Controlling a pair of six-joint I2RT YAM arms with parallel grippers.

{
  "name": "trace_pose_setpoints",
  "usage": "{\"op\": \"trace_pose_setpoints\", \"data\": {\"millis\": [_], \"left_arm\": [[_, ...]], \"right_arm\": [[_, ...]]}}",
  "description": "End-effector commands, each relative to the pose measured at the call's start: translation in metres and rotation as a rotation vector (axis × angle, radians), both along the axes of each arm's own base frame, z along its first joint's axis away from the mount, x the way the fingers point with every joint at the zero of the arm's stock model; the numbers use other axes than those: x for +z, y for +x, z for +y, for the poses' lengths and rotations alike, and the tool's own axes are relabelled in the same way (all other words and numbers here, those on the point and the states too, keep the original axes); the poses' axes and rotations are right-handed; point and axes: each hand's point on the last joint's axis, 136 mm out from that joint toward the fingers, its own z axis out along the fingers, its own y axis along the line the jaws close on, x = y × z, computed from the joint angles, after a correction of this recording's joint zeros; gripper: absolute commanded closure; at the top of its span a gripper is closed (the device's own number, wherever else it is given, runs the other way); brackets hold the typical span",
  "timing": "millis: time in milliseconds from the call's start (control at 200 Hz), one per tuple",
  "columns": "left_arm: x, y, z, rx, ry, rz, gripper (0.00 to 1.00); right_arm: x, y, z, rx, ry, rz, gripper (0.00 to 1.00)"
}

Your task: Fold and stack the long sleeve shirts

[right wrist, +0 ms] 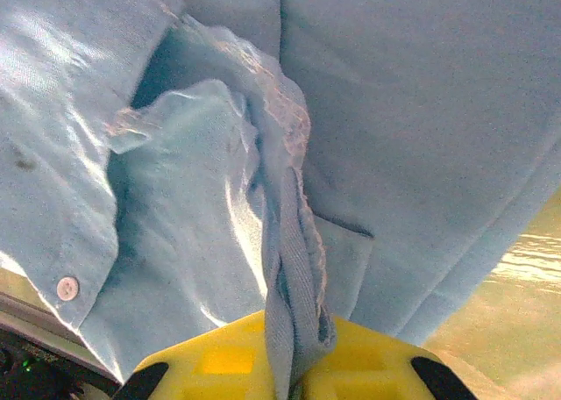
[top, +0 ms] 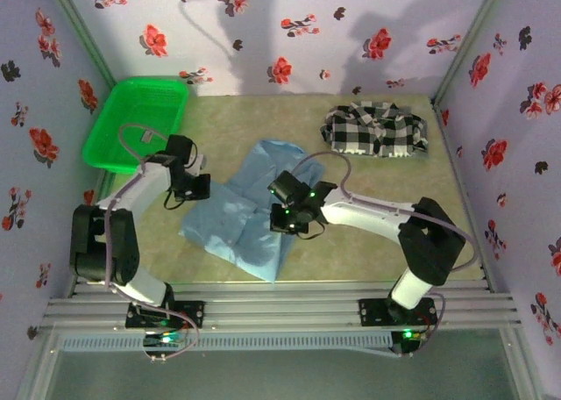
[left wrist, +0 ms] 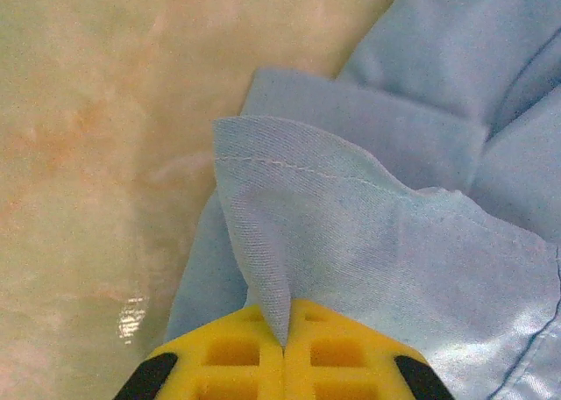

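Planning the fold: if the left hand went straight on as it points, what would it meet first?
The light blue shirt that the left hand pinches; more of that cloth lies ahead, depth beyond unclear.

No text, label, brand, number or sign can be read in any of the views.
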Motion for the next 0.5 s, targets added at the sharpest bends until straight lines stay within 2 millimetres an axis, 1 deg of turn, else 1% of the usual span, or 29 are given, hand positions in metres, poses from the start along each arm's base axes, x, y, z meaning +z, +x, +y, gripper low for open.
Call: {"op": "trace_pose_setpoints", "data": {"millis": [0, 55, 155, 220, 410, 495], "left_arm": [[0.03, 0.022, -0.003, 0.011, -0.04, -0.106, 1.0], [0.034, 0.028, -0.006, 0.012, -0.058, -0.126, 1.0], [0.039, 0.036, -0.011, 0.025, -0.085, -0.151, 1.0], [0.039, 0.043, -0.014, 0.036, -0.109, -0.164, 1.0], [0.012, 0.061, -0.02, 0.062, -0.118, -0.104, 1.0], [0.002, 0.069, -0.023, 0.073, -0.116, -0.089, 0.98]], "right_arm": [[0.014, 0.013, -0.02, -0.021, -0.031, -0.039, 0.87], [0.016, 0.019, -0.025, -0.032, -0.027, -0.047, 0.88], [0.019, 0.029, -0.033, -0.039, -0.025, -0.063, 0.88], [0.014, 0.037, -0.041, -0.053, -0.04, -0.065, 0.88], [-0.01, 0.06, -0.056, -0.065, -0.083, -0.034, 0.87], [-0.024, 0.066, -0.061, -0.065, -0.105, -0.013, 0.84]]}}
